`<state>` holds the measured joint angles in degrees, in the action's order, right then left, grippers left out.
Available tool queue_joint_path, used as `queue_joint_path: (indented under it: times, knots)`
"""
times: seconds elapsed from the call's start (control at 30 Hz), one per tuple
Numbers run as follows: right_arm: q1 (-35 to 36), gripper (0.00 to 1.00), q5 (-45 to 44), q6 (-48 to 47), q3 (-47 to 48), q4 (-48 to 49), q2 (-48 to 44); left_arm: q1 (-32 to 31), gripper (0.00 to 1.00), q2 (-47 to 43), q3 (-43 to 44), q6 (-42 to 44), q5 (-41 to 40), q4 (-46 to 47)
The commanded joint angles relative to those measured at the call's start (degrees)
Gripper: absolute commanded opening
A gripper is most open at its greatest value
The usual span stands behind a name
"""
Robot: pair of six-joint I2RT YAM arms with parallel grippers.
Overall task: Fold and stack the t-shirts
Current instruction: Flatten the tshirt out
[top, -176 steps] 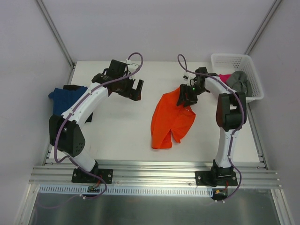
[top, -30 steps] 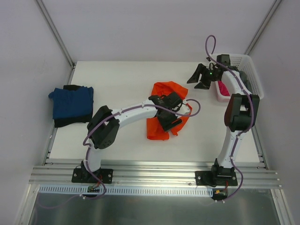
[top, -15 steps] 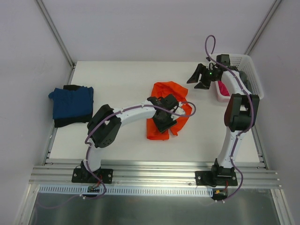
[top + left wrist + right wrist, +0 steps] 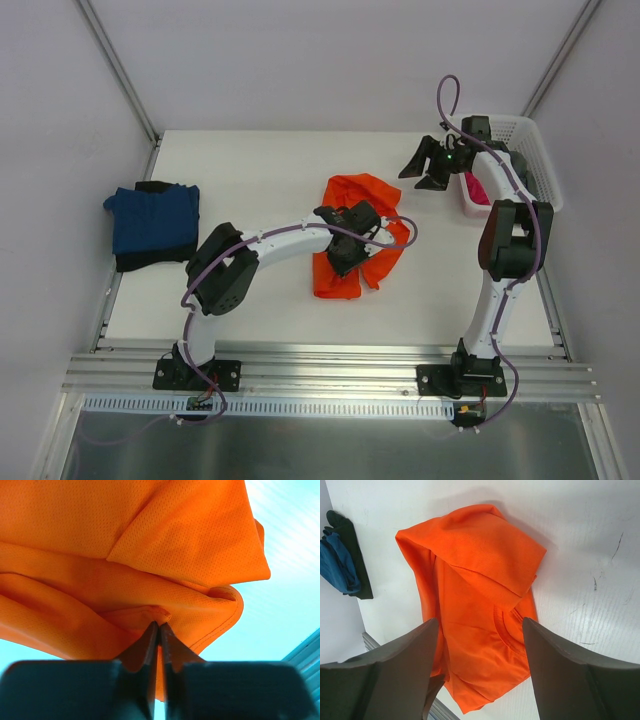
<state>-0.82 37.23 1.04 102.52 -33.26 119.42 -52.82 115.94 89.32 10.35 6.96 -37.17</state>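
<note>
The white table (image 4: 250, 170) carries a crumpled orange t-shirt (image 4: 352, 192) just right of its centre, a black t-shirt (image 4: 140, 264) at the left edge with a dark blue t-shirt (image 4: 152, 220) folded on top, and a white lattice basket (image 4: 500, 124) at the far right corner

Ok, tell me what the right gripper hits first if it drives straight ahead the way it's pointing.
Most likely the orange t-shirt: the right gripper looks straight at it, crumpled on the table, framed between its open jaws. Nothing shows in between, though depth is unclear.
</note>
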Motion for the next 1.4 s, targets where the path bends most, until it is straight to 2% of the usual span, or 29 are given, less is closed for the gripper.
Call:
queue_joint_path:
  times: [0.0, 0.3, 0.37, 0.57, 0.73, 0.87, 0.97, 1.1, 1.37]
  knots:
    - [0.4, 0.72, -0.3, -0.6, -0.1, 0.6, -2.9, -0.3, 0.00, -1.9, 1.5, 0.3, -0.8, -0.6]
    - [0.7, 0.72, -0.7, -0.6, -0.7, 0.6, -3.2, -0.6, 0.04, -0.5, 5.9, 1.3, -3.1, -0.4]
    - [0.7, 0.72, -0.8, -0.6, -0.8, 0.6, -3.7, -0.6, 0.00, -0.2, 6.5, 1.3, -3.0, -0.4]
    - [0.7, 0.72, -1.6, -2.7, -1.7, 0.0, -5.1, -1.1, 0.00, -2.6, 6.1, 1.7, -4.3, -0.4]
    - [0.6, 0.72, -1.0, -2.6, -1.5, -0.5, -6.1, -0.7, 0.00, -12.0, 2.6, 3.4, -9.7, -0.3]
    - [3.8, 0.72, 2.3, -6.3, -1.1, -3.4, -7.2, 3.1, 0.00, -20.9, -3.3, 5.7, -11.8, -0.4]
    - [6.1, 0.71, 2.7, -7.9, -1.3, -4.6, -6.9, 6.1, 0.00, -24.3, -6.3, 6.7, -11.9, -0.5]
    - [9.5, 0.65, 4.2, -9.5, -0.9, -5.3, -4.3, 11.4, 0.00, -24.7, -7.0, 8.0, -9.3, -0.6]
    - [15.1, 0.60, 4.9, -8.9, 8.8, -5.0, 7.0, 13.1, 0.00, -17.3, -1.6, 9.2, -10.4, -0.6]
